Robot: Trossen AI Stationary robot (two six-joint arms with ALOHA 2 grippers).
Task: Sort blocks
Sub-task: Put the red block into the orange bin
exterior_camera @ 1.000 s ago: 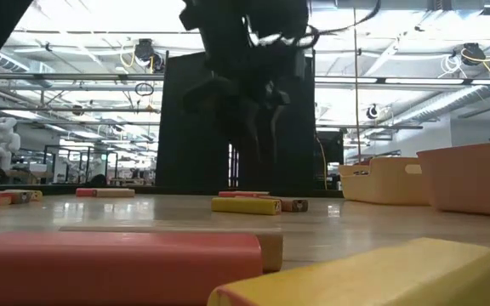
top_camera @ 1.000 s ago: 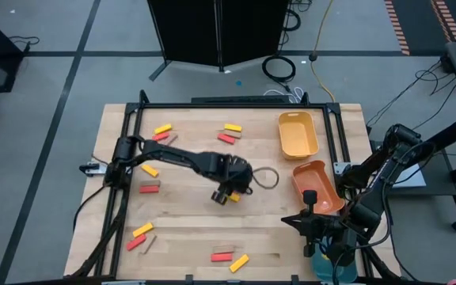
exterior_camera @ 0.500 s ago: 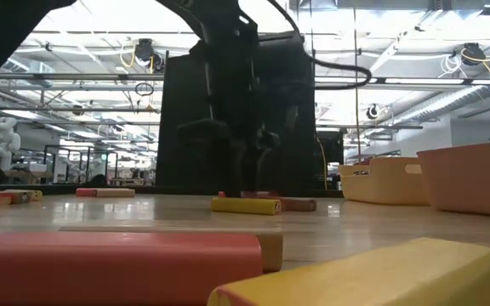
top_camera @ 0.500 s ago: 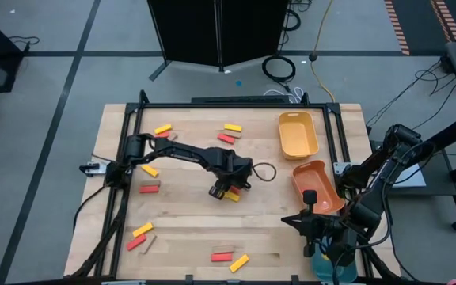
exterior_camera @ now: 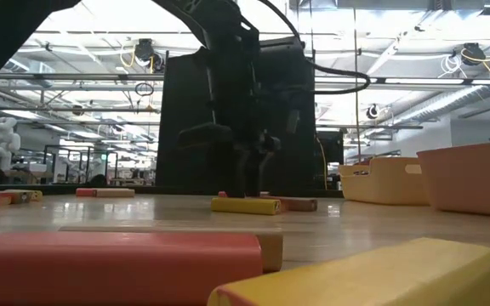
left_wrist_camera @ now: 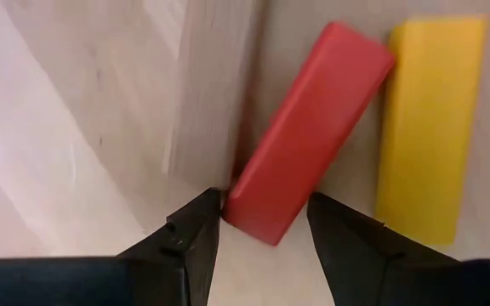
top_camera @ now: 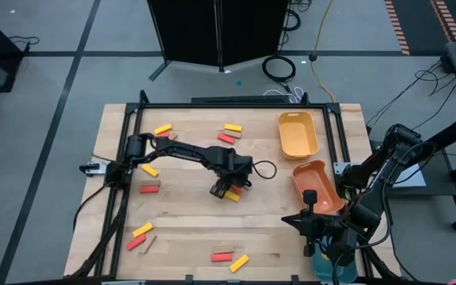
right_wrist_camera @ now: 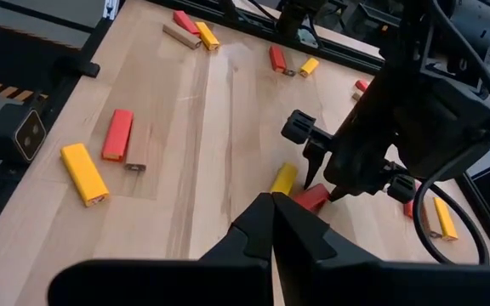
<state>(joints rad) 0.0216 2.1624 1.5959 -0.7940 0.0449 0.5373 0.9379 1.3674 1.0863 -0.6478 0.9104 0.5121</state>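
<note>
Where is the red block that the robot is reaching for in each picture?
High view: the red block is mid-table, mostly hidden under the left tool.
Low view: only a sliver of it shows, behind the yellow block, below the dark arm.
Left wrist view: it lies slanted, one end between the open fingers.
Right wrist view: it lies on the table under the left arm's wrist.
Shared landmark: the yellow block right beside it.

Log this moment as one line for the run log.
left gripper: open, fingers astride red block end | yellow block: beside it | right gripper: shut, parked near orange tray
</note>
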